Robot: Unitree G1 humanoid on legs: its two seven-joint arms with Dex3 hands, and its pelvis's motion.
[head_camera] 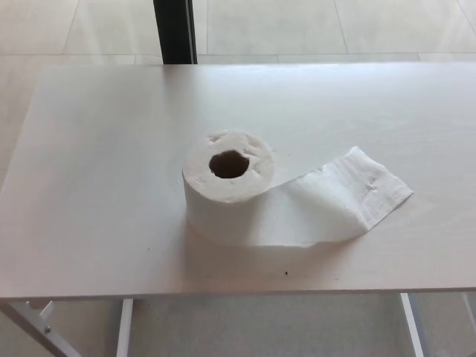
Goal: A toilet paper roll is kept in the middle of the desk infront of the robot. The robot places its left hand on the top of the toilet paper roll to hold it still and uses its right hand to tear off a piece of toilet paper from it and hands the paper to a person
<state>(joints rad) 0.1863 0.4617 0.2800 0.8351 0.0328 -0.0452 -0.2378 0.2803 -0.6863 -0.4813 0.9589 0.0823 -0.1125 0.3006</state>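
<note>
A white toilet paper roll (227,190) stands upright on its end in the middle of the white desk (89,186), its dark core hole facing up. A loose tail of paper (338,197) runs from the roll's lower right side and lies flat on the desk toward the right, ending in a slightly raised corner. Neither of my hands shows in the head view, and nothing touches the roll.
The desk's near edge (223,291) crosses the lower picture, with white metal legs (123,327) below it. A dark vertical post (175,31) stands behind the far edge. Pale tiled floor lies beyond.
</note>
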